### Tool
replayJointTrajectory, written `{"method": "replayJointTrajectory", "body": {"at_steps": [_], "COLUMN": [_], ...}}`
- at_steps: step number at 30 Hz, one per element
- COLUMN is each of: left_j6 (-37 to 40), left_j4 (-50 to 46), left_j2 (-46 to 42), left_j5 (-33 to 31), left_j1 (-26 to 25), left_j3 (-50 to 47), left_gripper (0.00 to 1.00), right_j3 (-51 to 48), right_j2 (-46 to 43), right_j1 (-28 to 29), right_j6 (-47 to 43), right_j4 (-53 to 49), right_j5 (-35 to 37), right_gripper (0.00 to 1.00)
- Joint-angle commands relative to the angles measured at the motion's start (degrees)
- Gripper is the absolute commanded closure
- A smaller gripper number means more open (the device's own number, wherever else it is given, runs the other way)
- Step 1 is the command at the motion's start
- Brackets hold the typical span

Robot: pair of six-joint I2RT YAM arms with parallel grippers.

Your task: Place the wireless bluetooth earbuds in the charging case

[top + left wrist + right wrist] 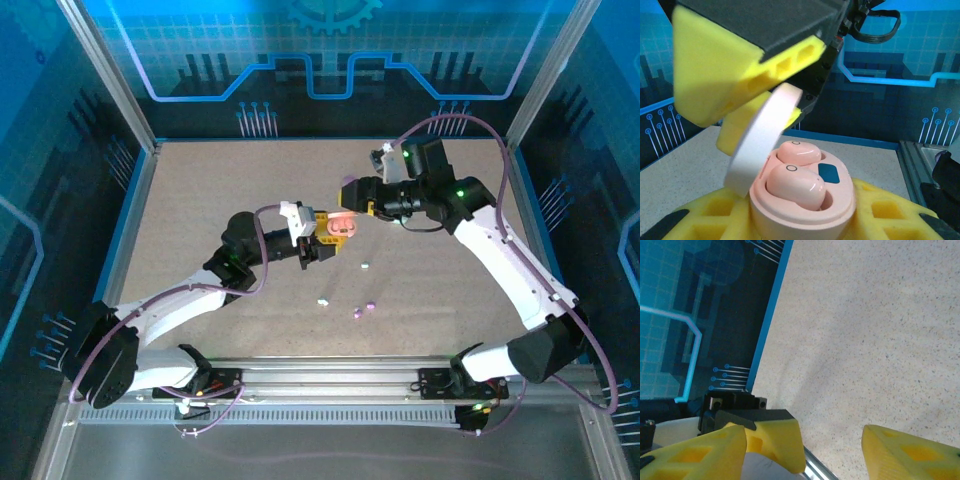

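A pink oval charging case (805, 215) stands upright between the yellow pads of my left gripper (800, 225), which is shut on it. Its pale lid (760, 145) is swung open to the left. Two pink earbuds (795, 185) sit in the case's wells beside a small blue patch. My right gripper (352, 200) hovers just above the case, its yellow fingers (715, 75) against the raised lid. Its jaws stand apart with nothing between them (805, 455). From above, the case (341, 228) shows mid-table at the left gripper (328, 242).
Loose earbuds lie on the table in front of the case: a mint one (365, 267), a pale one (323, 300) and two purple ones (370, 303) (357, 313). A blue rim (767, 335) bounds the speckled tabletop.
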Motion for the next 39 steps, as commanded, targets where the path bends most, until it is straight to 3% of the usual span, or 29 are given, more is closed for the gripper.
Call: {"method": "replayJointTrajectory", "body": {"at_steps": [1, 6, 13, 19, 22, 26, 35, 39], "left_j6": [1.89, 1.29, -0.78, -1.9, -1.99, -2.15, -2.06, -1.64], "left_j4": [1.5, 2.53, 4.68, 5.48, 5.38, 5.6, 5.11, 4.12], "left_j2": [-1.54, -1.37, -1.12, -0.58, -0.36, -0.15, 0.39, 0.52], "left_j5": [-0.39, -0.33, -0.04, 0.84, 0.78, 0.71, 0.58, -0.1], "left_j1": [-0.38, -0.37, -0.44, -0.36, -0.42, -0.4, -0.37, -0.38], "left_j3": [1.67, 1.75, 1.69, 2.52, 2.76, 2.76, 2.91, 3.07], "left_gripper": [0.71, 0.71, 0.71, 0.71, 0.7, 0.7, 0.69, 0.69], "right_j3": [-2.33, -6.31, -16.02, -18.07, -18.52, -18.68, -19.04, -18.97], "right_j2": [-3.3, -6.39, -10.19, -8.29, -7.35, -6.24, -5.89, -5.88], "right_j1": [0.26, -1.19, -4.94, -4.83, -4.44, -4.33, -3.99, -3.98], "right_j6": [-0.8, 0.77, 6.0, 9.3, 10.75, 11.31, 12.66, 12.44], "right_j4": [-0.21, 2.31, 13.66, 19.76, 22.31, 23.19, 24.96, 24.57], "right_j5": [-2.71, -5.38, -17.42, -25.12, -27.83, -29.67, -31.23, -31.48], "right_gripper": [0.37, 0.37, 0.4, 0.43, 0.51, 0.61, 0.56, 0.67]}}
